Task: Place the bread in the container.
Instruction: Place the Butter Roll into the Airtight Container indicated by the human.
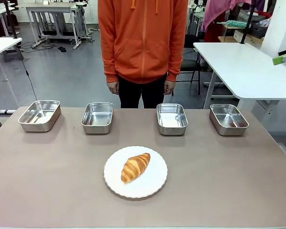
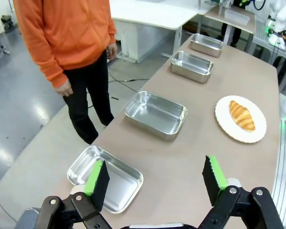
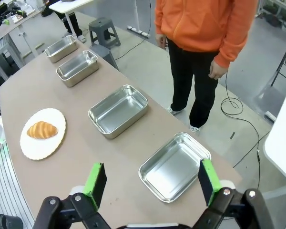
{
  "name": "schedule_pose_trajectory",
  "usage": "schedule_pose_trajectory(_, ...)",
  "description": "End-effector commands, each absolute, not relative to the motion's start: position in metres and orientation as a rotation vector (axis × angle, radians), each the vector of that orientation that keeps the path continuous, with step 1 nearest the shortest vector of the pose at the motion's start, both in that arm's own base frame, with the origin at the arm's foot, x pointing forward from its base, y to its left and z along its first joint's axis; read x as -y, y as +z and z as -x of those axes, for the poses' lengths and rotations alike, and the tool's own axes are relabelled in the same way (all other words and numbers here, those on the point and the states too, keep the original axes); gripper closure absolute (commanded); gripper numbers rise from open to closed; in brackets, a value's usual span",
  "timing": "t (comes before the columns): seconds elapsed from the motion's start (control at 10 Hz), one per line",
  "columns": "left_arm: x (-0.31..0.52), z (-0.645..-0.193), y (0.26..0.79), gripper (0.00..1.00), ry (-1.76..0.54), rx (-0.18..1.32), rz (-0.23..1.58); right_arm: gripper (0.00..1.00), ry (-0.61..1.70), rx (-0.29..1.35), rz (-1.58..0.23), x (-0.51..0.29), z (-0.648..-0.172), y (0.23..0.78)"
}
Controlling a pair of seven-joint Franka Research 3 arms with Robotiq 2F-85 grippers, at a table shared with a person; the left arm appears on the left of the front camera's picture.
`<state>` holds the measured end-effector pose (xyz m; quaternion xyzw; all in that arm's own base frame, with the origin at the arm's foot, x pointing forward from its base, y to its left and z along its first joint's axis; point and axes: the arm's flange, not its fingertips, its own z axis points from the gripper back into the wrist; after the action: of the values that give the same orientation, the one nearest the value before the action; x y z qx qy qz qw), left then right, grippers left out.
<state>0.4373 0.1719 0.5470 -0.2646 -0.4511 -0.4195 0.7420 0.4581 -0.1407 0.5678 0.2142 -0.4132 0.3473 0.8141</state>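
Observation:
The bread [image 1: 135, 167], a golden-brown croissant, lies on a round white plate [image 1: 153, 184] at the table's near middle. Several empty steel containers stand in a row beyond it, from the far-left one [image 1: 36, 127] to the far-right one [image 1: 230, 130]. My left gripper [image 2: 156, 176] hangs open above the left end of the table, with the bread [image 2: 241, 115] well off to its right. My right gripper [image 3: 151, 181] is open over the right end, above the nearest container [image 3: 148, 183], and the bread [image 3: 42, 129] lies far to its left. Both grippers hold nothing.
A person in an orange hoodie [image 1: 143, 38] stands at the far edge behind the two middle containers [image 1: 96, 130] [image 1: 172, 131], hands down at their sides. A white table [image 1: 243, 67] stands to the back right. Bare tabletop [image 1: 229, 181] surrounds the plate.

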Motion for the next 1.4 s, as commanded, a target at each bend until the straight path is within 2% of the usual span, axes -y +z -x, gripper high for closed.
schedule_pose_trajectory(0.0,-0.1698,-0.4371,0.5453,0.0,-0.903,0.98,0.606,0.0,0.758,0.912,-0.471,0.1457,-0.4639,0.5679)
schedule_pose_trajectory(0.2,-0.1692,-0.4383,0.5424,0.0,-0.878,0.942,0.598,0.0,0.782,0.87,-0.478,0.1475,-0.4653,0.5648)
schedule_pose_trajectory(0.3,-0.1706,-0.4387,0.5442,0.0,-0.911,0.977,0.586,0.0,0.734,0.882,-0.467,0.1442,-0.46,0.5662)
schedule_pose_trajectory(1.3,-0.1706,-0.4387,0.5442,0.0,-0.911,0.977,0.586,0.0,0.734,0.882,-0.467,0.1442,-0.46,0.5662)
